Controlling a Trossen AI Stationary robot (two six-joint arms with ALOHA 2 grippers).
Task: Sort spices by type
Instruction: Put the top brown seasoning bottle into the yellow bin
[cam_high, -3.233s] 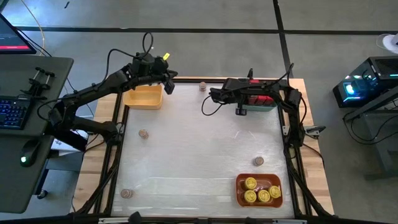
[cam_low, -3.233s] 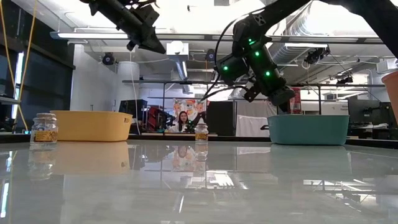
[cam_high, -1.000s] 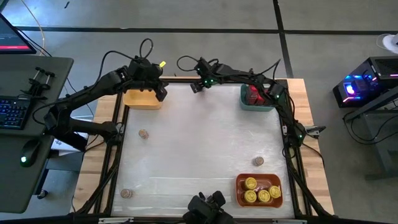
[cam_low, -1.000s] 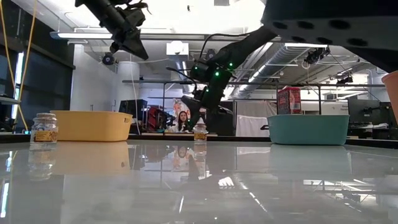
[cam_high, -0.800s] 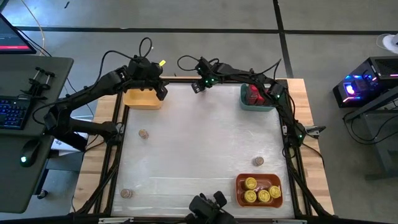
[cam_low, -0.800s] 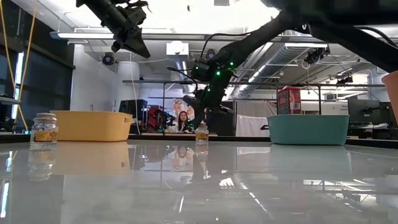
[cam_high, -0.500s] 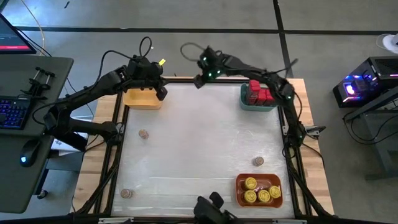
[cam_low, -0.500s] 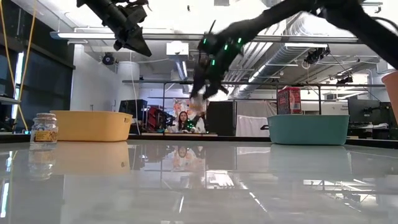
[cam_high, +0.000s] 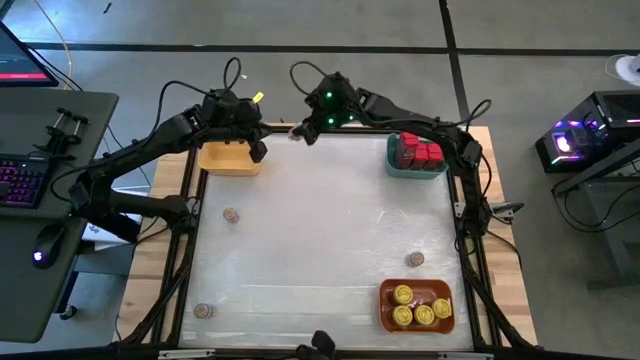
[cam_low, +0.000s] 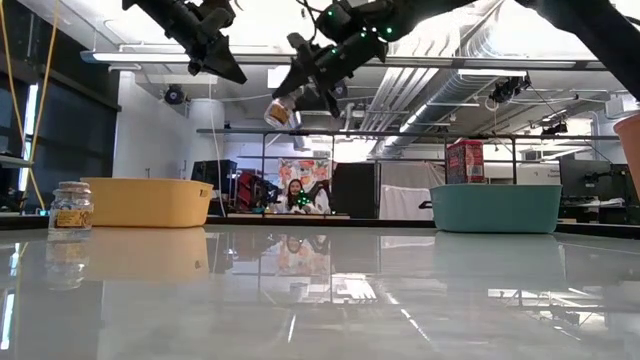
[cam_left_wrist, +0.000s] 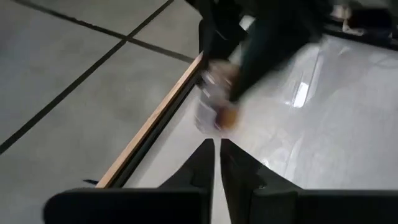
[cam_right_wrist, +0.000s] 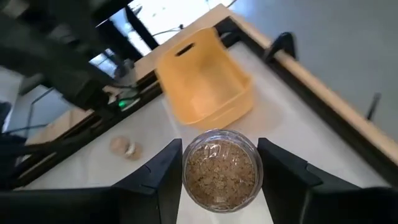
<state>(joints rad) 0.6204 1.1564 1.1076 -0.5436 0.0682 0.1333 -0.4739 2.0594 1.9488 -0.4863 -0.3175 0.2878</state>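
Observation:
My right gripper (cam_high: 300, 131) hangs high over the table's far edge, shut on a small tan-brown spice jar (cam_right_wrist: 219, 169), which the low view shows tilted in the air (cam_low: 281, 112). The yellow bin (cam_high: 230, 157) lies just to its left. My left gripper (cam_high: 255, 148) hovers shut above that bin's right end, touching nothing. Three more tan-brown jars stand on their bases on the table (cam_high: 231, 215) (cam_high: 415, 259) (cam_high: 204, 311). Red tins fill the teal bin (cam_high: 417, 155). Yellow-lidded jars sit in the orange bin (cam_high: 416, 305). My right gripper pinches the jar by its round side wall (cam_right_wrist: 186, 171), one finger (cam_right_wrist: 168, 177) on each side. One round end of the jar faces the wrist camera. The fingers slant down from the right toward the table's left. The jar is lifted clear and tilted (cam_low: 281, 112).
The yellow bin (cam_right_wrist: 202, 87) holds nothing that I can see. The teal bin (cam_low: 495, 208) stands far right, the orange bin near right. A dark frame runs around the white table top. A person shows in the room behind (cam_low: 296, 197).
My right gripper, shut on the tan-brown jar at the table's far edge, has lifted it clear and carried it up and left toward the yellow bin. The jar has tipped from upright to tilted.

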